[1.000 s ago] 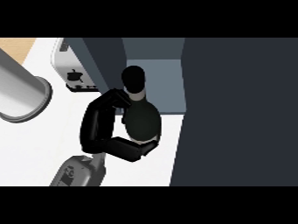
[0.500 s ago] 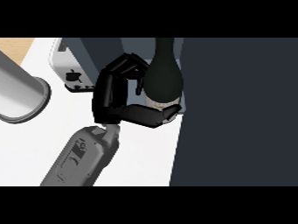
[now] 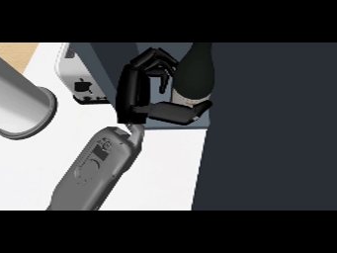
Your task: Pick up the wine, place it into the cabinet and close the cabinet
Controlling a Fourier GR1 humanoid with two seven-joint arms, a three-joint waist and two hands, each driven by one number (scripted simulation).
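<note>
Dark cabinet (image 3: 273, 128) fills the right side, door panel open toward the viewer, its grey shelf edge showing near the bottle's base. White counter (image 3: 25, 173) lower left, big grey cylinder (image 3: 14, 104) at left edge, small white box with a logo (image 3: 80, 84) behind it. Only 1 hand visible, taken as the left hand (image 3: 138, 94) on a grey forearm: fingers curled toward the wine bottle (image 3: 192, 74), thumb across its lower body, so it has hold of it. Bottle upright at the cabinet opening, seemingly on or just over the shelf. Judging: pick done, placing nearly done; release, withdraw and door closing left. Right hand not seen
</note>
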